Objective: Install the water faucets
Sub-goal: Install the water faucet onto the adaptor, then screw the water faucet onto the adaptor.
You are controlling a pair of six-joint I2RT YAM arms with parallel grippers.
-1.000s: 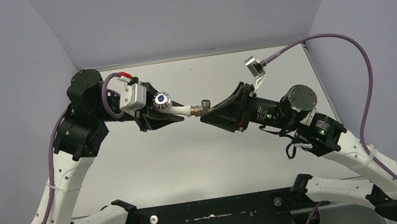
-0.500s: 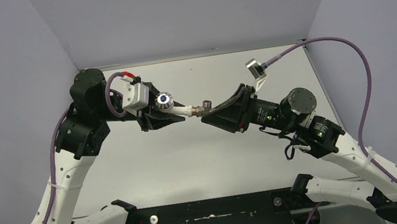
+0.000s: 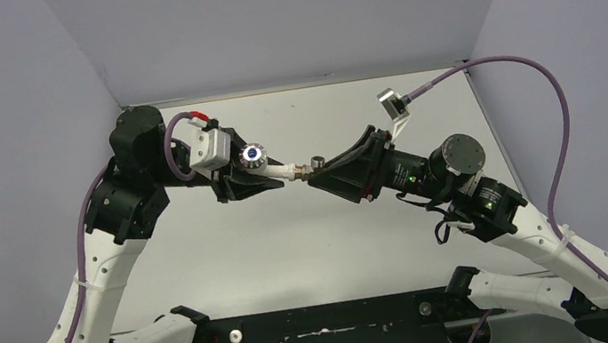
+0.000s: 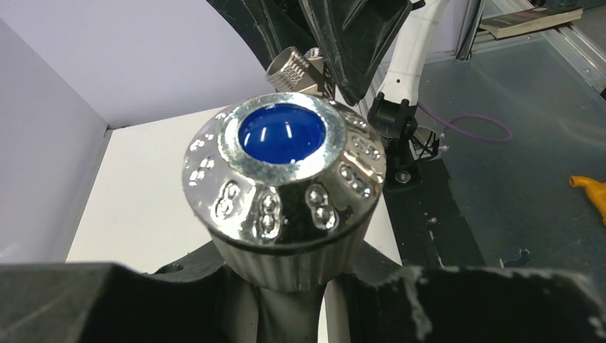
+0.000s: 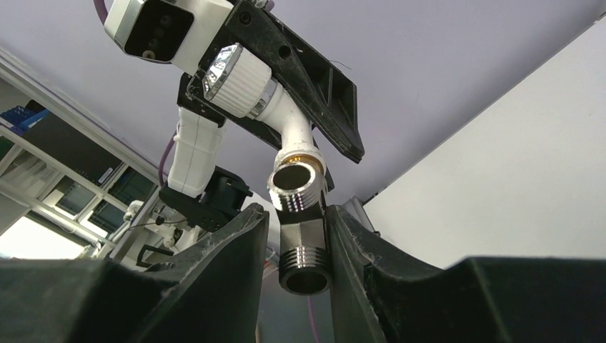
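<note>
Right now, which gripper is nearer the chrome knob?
Left. The left gripper clamps the tap body directly under the chrome knob; the right gripper sits at the tap's far end, around the metal fitting.

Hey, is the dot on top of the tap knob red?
No, the dot set in the chrome knob is plainly blue.

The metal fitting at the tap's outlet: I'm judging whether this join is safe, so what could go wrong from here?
1. The metal fitting touches the white tap body's brass end, but thread engagement is hidden; a skewed start might cross-thread.
2. A thin gap seems to show beside one finger of the right end effector; held mid-air, the fitting could drop if not yet caught.
</note>
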